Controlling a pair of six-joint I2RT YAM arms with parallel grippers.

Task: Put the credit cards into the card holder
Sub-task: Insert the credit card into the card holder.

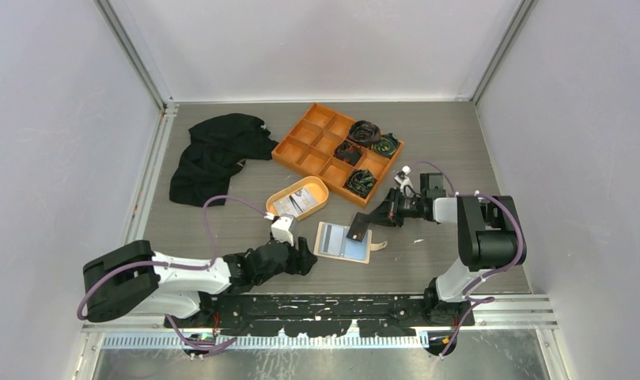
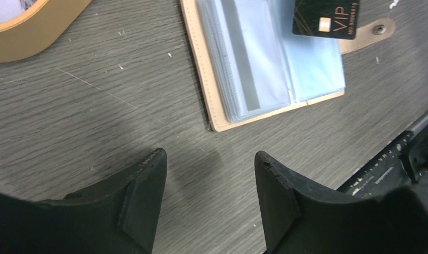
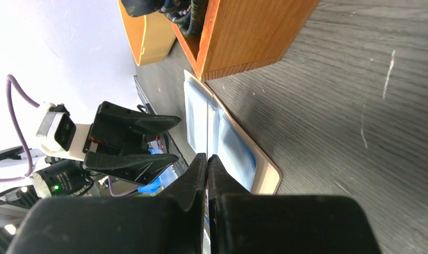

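On the table [image 1: 459, 150], the holder [image 1: 335, 241] lies open and flat near the middle of the near edge. It is beige with pale blue clear sleeves, its long axis runs left to right, and its snap tab points right. The right gripper [image 1: 364, 223] is the nearer one: its fingers are clamped on the black card [image 1: 354, 230], gold "VIP" print showing, held tilted over the holder's right half, so insertion probably runs down and leftward into a sleeve. The left gripper [image 1: 304, 255] stands just left of the holder, fingers apart and empty.
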